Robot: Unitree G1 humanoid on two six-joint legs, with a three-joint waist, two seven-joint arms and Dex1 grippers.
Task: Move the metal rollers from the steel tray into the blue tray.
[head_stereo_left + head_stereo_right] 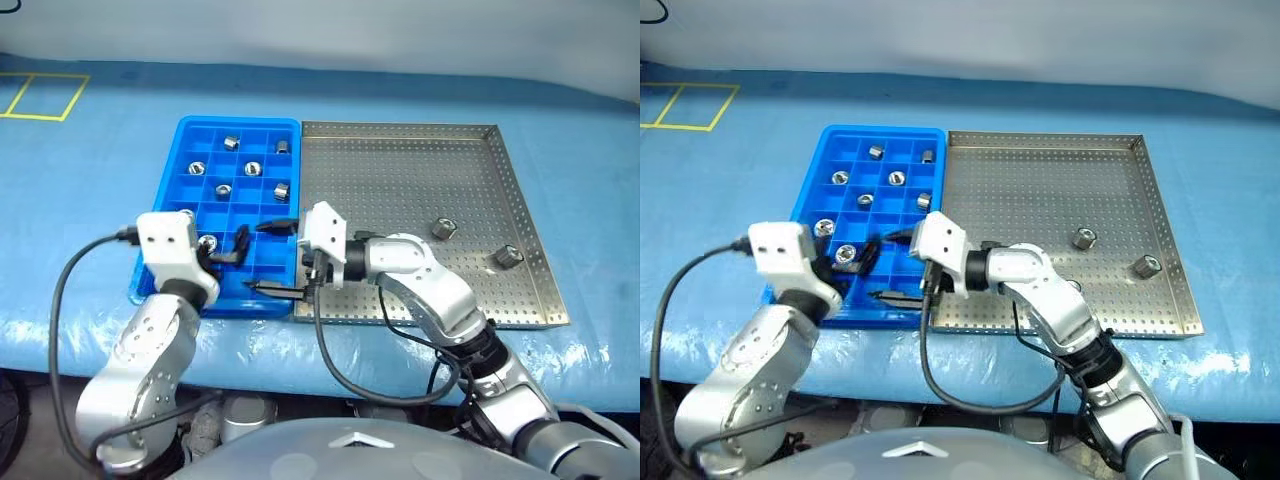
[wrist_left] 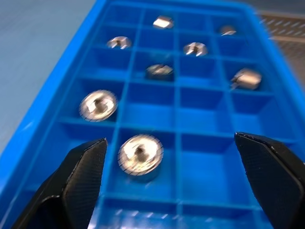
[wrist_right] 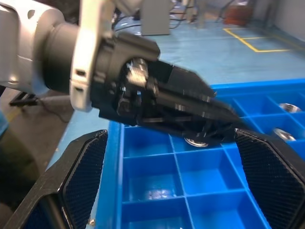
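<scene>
Mostly done, judging by the count: eight small shiny metal rollers [image 1: 219,191] sitting in separate compartments of the bright blue gridded plastic tray [image 1: 180,140], three [image 1: 444,227] still lying well apart at the near right of the perforated steel tray [image 1: 400,170], just right of the blue one on the blue-covered tabletop [image 1: 100,180]. Nearest roller [image 2: 140,152] standing upright, bore and long axis pointing up; one further off [image 2: 246,78] tipped sideways. Left end effector [image 2: 176,181] spread wide and empty around that nearest roller; right end effector [image 3: 171,186] likewise spread, holding nothing.
</scene>
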